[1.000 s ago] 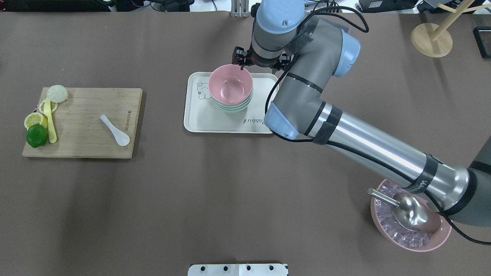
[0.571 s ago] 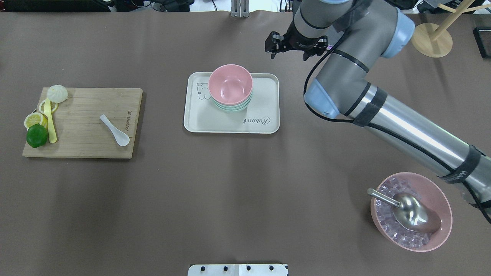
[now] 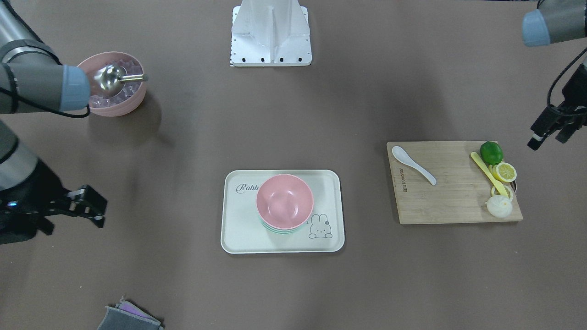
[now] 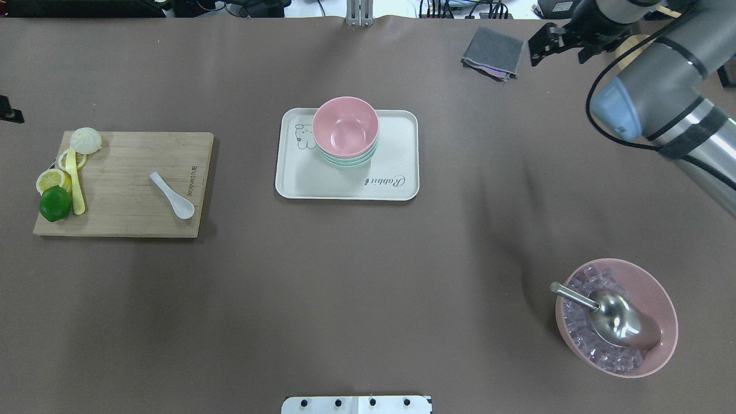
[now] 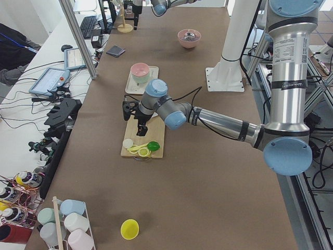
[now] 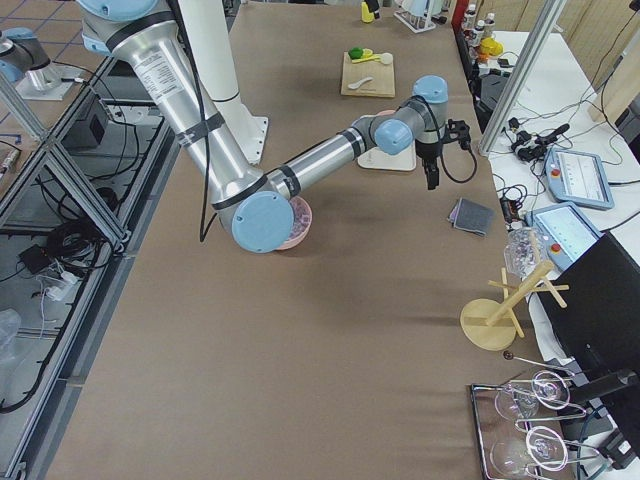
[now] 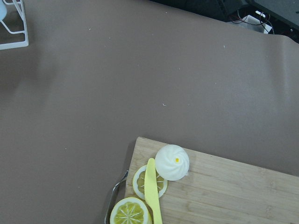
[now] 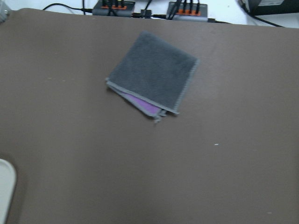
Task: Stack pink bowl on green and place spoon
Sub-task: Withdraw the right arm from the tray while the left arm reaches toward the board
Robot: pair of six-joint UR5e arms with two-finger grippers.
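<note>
The right claw (image 4: 556,57) gapes empty near the grey cloth (image 4: 493,53); the left claw (image 3: 546,141) likewise beside the board (image 3: 445,201).

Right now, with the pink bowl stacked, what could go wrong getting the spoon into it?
The spoon lies flat on the board, so the left gripper may scrape the wood or push the spoon instead of gripping it. That gripper is beyond the board's end with the lime and bun; a low approach could knock them. The pink bowl tops a stack of green bowls, so a hard drop might shift it.
</note>
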